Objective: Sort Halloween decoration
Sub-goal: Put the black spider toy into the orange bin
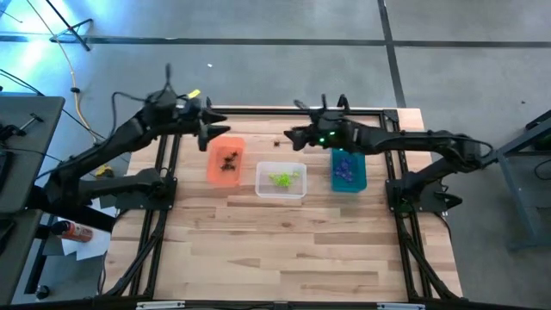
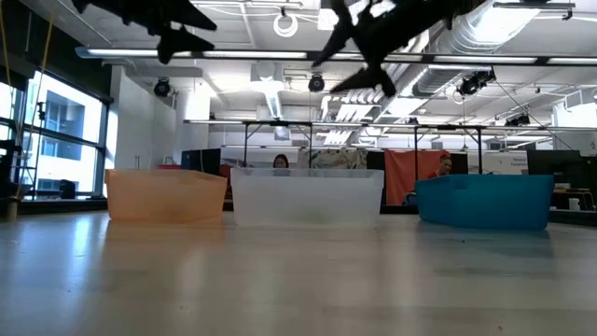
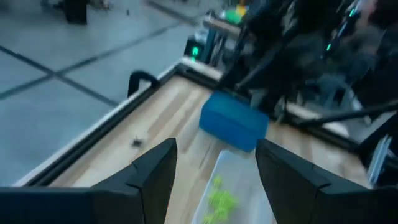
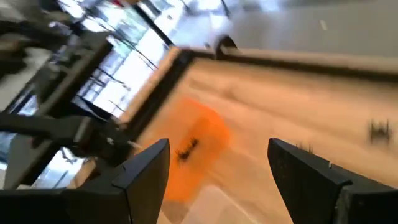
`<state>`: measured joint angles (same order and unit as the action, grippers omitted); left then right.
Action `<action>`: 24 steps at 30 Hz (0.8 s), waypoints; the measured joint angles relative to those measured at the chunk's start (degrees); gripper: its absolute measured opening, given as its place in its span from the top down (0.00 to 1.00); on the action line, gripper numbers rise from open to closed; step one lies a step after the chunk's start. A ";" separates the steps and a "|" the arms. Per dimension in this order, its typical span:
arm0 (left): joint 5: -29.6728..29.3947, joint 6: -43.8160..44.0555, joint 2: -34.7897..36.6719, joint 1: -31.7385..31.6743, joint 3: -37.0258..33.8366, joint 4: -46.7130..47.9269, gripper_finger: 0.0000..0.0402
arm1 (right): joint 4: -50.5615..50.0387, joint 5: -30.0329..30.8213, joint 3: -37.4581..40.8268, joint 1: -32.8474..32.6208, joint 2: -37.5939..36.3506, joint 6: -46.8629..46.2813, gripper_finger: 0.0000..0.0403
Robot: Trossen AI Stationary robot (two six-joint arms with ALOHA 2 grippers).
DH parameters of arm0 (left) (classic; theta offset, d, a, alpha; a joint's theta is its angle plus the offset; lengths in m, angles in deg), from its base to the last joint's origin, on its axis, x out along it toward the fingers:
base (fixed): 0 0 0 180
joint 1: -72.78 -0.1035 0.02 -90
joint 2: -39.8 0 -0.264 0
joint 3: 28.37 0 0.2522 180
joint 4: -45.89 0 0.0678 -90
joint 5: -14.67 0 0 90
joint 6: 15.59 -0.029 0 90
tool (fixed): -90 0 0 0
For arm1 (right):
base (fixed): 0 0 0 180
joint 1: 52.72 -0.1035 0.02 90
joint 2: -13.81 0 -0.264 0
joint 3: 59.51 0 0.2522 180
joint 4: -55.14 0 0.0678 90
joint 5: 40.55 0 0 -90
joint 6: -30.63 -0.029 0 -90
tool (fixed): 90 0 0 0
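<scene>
Three bins stand in a row at the table's far part. The orange bin (image 1: 225, 161) holds black spidery decorations (image 4: 186, 148). The clear bin (image 1: 281, 179) holds lime green ones (image 3: 217, 200), and the teal bin (image 1: 348, 170) holds purple ones. One loose black decoration (image 1: 277, 144) lies on the wood behind the clear bin, also in the left wrist view (image 3: 137, 142). My left gripper (image 1: 209, 129) hovers open above the orange bin's far end. My right gripper (image 1: 293, 133) hovers open above the table near the loose black decoration. Both have nothing between their fingers.
A black metal frame (image 1: 258, 110) runs along the table's far edge and sides. Bare wood (image 1: 284, 250) stretches from the bins to the near edge. In the low view the bins (image 2: 308, 196) stand side by side with both arms high above them, and people sit in the room beyond.
</scene>
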<state>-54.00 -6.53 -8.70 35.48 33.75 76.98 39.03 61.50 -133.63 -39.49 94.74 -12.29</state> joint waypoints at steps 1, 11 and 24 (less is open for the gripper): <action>-0.08 0.88 1.75 0.00 -0.82 -0.50 0.49 | -0.26 -0.03 0.00 0.27 1.66 -2.23 0.34; -4.43 3.40 9.63 0.00 -4.41 -0.72 0.50 | -28.74 -0.04 -20.47 4.43 27.93 -9.62 0.34; -4.41 3.32 9.52 0.00 -4.41 -0.70 0.50 | -46.72 0.08 -51.51 7.28 53.53 -10.56 0.35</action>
<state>-58.41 -3.21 0.82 35.48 29.34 76.27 -7.70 61.59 -185.13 -32.21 148.27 -22.85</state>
